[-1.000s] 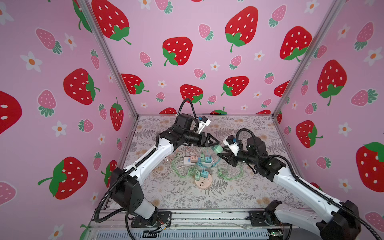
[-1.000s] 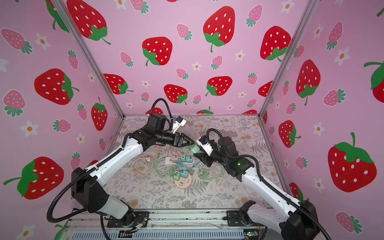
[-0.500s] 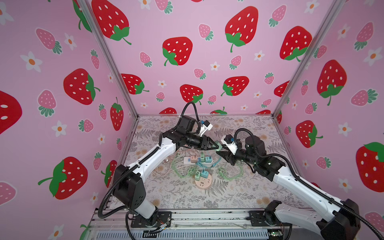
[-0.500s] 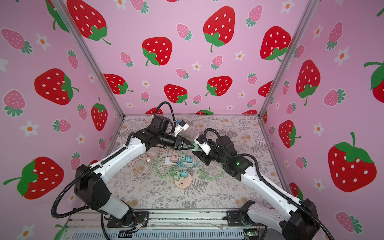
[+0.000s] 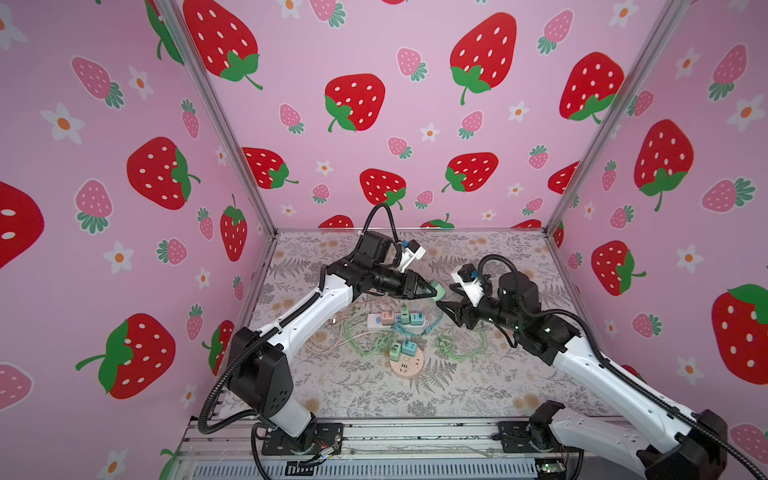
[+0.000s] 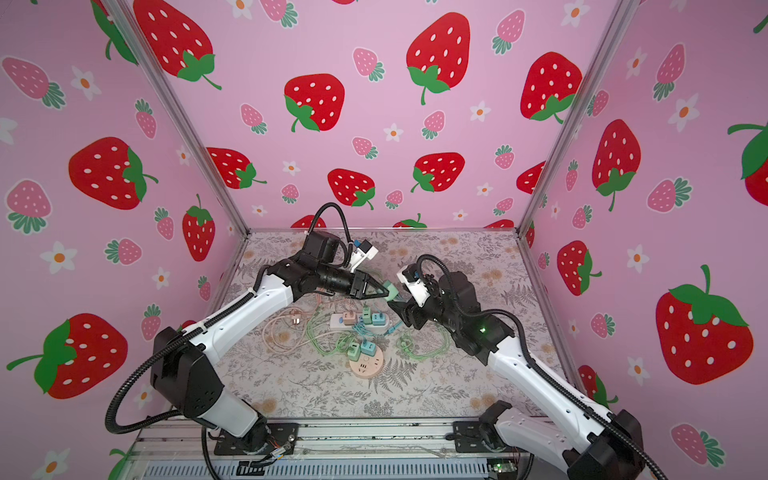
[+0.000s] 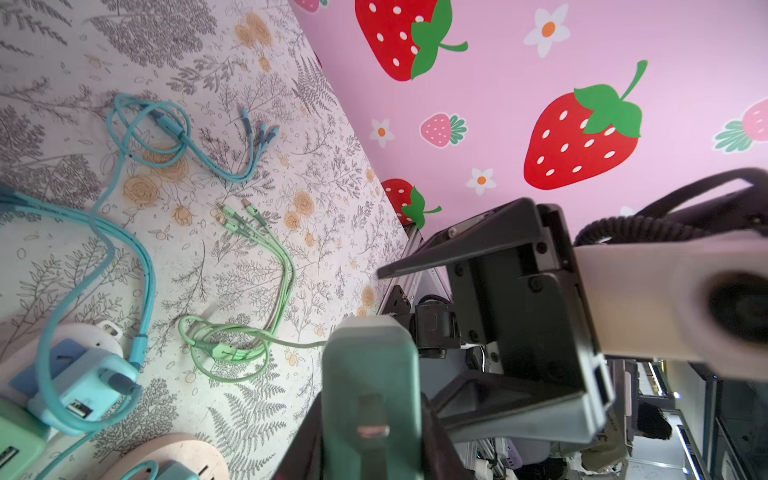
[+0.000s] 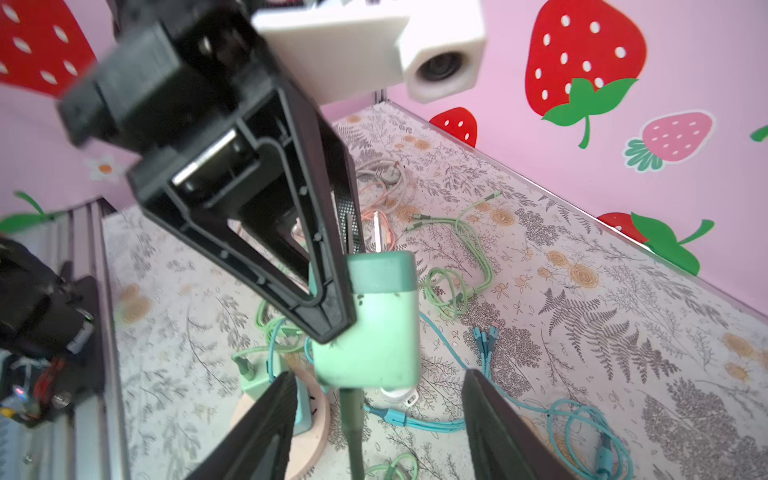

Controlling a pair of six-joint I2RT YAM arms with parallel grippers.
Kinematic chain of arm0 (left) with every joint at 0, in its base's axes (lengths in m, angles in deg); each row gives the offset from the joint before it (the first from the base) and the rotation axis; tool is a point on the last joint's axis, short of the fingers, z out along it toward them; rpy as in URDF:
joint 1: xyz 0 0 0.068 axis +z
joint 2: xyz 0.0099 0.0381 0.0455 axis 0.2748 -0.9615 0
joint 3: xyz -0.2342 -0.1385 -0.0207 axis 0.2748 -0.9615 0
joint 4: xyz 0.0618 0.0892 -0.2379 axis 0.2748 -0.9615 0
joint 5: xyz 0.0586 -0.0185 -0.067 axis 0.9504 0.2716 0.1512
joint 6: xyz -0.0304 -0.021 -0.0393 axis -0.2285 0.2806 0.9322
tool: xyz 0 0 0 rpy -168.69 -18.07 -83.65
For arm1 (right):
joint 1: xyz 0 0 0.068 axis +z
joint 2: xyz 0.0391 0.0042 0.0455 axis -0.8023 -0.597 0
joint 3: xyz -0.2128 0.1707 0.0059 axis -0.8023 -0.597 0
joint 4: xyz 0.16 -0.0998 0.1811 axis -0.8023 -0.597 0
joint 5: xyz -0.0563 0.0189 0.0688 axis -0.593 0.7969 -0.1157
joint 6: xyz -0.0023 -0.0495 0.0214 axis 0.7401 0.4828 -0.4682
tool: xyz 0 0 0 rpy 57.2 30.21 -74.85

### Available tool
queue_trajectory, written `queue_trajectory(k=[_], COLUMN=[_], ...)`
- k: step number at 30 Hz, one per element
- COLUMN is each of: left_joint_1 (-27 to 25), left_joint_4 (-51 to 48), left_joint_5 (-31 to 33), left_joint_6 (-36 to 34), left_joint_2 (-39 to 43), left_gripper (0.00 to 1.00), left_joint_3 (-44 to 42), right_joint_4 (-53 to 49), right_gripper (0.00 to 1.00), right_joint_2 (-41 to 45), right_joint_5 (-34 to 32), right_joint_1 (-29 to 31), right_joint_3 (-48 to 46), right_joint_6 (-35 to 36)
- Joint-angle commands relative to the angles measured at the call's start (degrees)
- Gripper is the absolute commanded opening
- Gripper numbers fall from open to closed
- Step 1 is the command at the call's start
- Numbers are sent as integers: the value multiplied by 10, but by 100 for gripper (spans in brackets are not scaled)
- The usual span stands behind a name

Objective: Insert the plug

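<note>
The left pincer (image 5: 432, 291) holds the green plug (image 5: 439, 289) in air over the middle of the surface (image 5: 478, 386); the right pincer (image 5: 445, 308) stands wide just beside it. The power strip (image 5: 376, 320) lies below.

White arm shells (image 5: 316, 309); black joints (image 5: 259, 376); ribbed black cables (image 5: 200, 417); triangular jaws.

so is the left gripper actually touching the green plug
Touching. The right wrist view shows a finger of the left gripper pressed flat against the side of the green plug, with no gap between them.
</note>
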Motion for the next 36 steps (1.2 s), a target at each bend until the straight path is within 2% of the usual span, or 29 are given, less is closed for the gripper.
queue_trajectory(k=[1, 6, 10, 13, 18, 22, 26, 31, 36], left_joint_1=[8, 10, 10, 9, 9, 8, 7, 1, -4], left_joint_4=[80, 204, 291, 361, 449, 484, 520, 565, 581], left_joint_5=[6, 18, 39, 51, 43, 35, 32, 37, 42], left_joint_6=[4, 40, 58, 80, 124, 145, 165, 186, 192], left_joint_2=[4, 28, 58, 78, 95, 107, 118, 132, 142], left_gripper=[0, 0, 0, 0, 0, 0, 0, 0, 0], left_joint_3=[-9, -42, -76, -108, -149, -180, -214, -245, -260], right_joint_4=[39, 165, 314, 375, 407, 515, 570, 575, 634], right_gripper=[66, 66, 69, 70, 72, 73, 73, 72, 72], right_joint_2=[47, 61, 61, 55, 22, -5, -37, -73, -95], right_joint_5=[64, 197, 245, 248, 233, 237, 243, 237, 238], right_joint_1=[-29, -39, -39, -39, -43, -71, -78, -79, -82], right_joint_3=[-4, -56, -137, -170, -179, -201, -189, -153, -151], right_joint_6=[-96, -226, -324, -364, -390, -461, -486, -492, -520])
